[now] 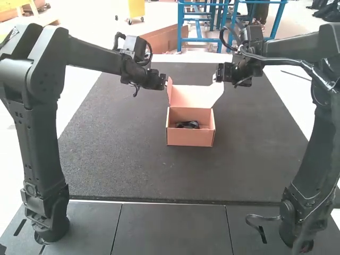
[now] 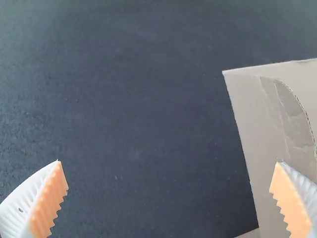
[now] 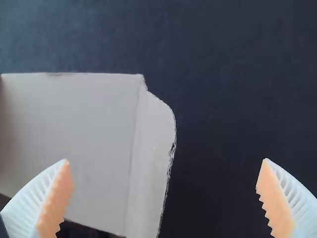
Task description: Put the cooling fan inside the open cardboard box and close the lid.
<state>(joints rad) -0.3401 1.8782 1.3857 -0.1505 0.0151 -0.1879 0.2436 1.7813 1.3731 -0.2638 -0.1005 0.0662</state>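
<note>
Started nearest: saw dark mat (image 1: 117, 159) bare in front, then cardboard box (image 1: 190, 137) sitting about mid-mat. Spotted cooling fan (image 1: 187, 125) already down inside on the box floor, too dark to resolve further. Judged placing done, closing not yet done. Found lid (image 1: 194, 95) standing upright off the far wall, with a side tab (image 3: 151, 163) bent along one edge. Behind it, caught left gripper (image 1: 159, 81) just beside the lid's left top corner and right gripper (image 1: 219, 73) near the right top corner. Both spread wide, pinching nothing, orange pads (image 2: 47, 198) well apart. Couldn't confirm contact with the cardboard on either side.

Risks, as judged:
- Could skid the whole box toward the near side on a forward push. Light cardboard, nothing bracing the front wall.
- Could twist the lid on a push from one corner only, leaving it cocked across the opening.
- Could fold the side tabs outside the walls instead of inside, blocking a flush close.
- Could jam the lid on the fan if sitting proud of the rim. Couldn't tell its height from here.
- Could hook a spread finger over the lid edge and drag it back open on retreat.

Would brace with one claw and push with the other, low and slow.
</note>
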